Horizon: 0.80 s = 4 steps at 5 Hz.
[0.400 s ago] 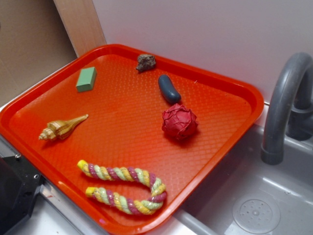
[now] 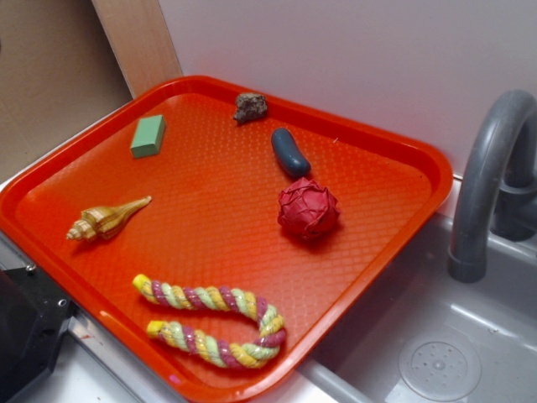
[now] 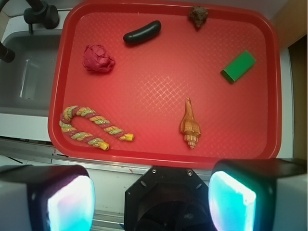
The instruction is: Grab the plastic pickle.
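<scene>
The plastic pickle (image 2: 289, 153), a small dark blue-green oblong, lies on the orange-red tray (image 2: 201, 193) near its far edge, between a rock and a red ball. In the wrist view the pickle (image 3: 142, 32) sits at the top centre-left of the tray (image 3: 159, 82). My gripper (image 3: 151, 202) hovers high above the near side, outside the tray's front rim and far from the pickle. Its two glowing pads (image 3: 72, 204) stand wide apart with nothing between them. In the exterior view only a black part of the arm (image 2: 25, 336) shows at the lower left.
On the tray are also a red woven ball (image 2: 308, 210), a brown-grey rock (image 2: 250, 107), a green block (image 2: 148, 136), a seashell (image 2: 107, 218) and a twisted coloured rope (image 2: 214, 323). A grey faucet (image 2: 491, 176) and sink (image 2: 436, 336) lie to the right.
</scene>
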### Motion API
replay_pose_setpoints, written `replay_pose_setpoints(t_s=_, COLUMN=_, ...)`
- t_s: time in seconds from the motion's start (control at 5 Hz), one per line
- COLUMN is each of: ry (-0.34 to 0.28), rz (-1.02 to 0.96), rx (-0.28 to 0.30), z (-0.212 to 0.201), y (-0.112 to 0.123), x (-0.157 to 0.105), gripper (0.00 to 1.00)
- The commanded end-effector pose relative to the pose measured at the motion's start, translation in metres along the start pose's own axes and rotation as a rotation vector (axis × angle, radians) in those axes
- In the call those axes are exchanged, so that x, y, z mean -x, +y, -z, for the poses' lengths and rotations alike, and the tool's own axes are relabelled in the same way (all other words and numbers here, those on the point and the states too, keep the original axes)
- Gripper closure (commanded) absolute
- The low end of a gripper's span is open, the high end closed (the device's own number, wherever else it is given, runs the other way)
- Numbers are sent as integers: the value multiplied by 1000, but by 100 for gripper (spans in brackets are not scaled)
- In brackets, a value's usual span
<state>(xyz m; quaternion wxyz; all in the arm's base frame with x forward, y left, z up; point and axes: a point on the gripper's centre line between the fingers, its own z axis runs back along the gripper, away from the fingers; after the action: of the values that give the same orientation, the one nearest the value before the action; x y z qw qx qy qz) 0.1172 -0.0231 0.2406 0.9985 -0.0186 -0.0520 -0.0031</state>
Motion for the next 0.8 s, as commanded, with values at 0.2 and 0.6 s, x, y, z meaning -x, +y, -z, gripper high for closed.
replay_pose_setpoints(t_s=0.2, ry=-103, rz=-246, rx=45, z=22, y=-19, x=-54, gripper=0)
replay_pose_setpoints(t_s=0.6, ry=-219, rz=-504, rx=45, z=71, y=-35, x=-95, gripper=0)
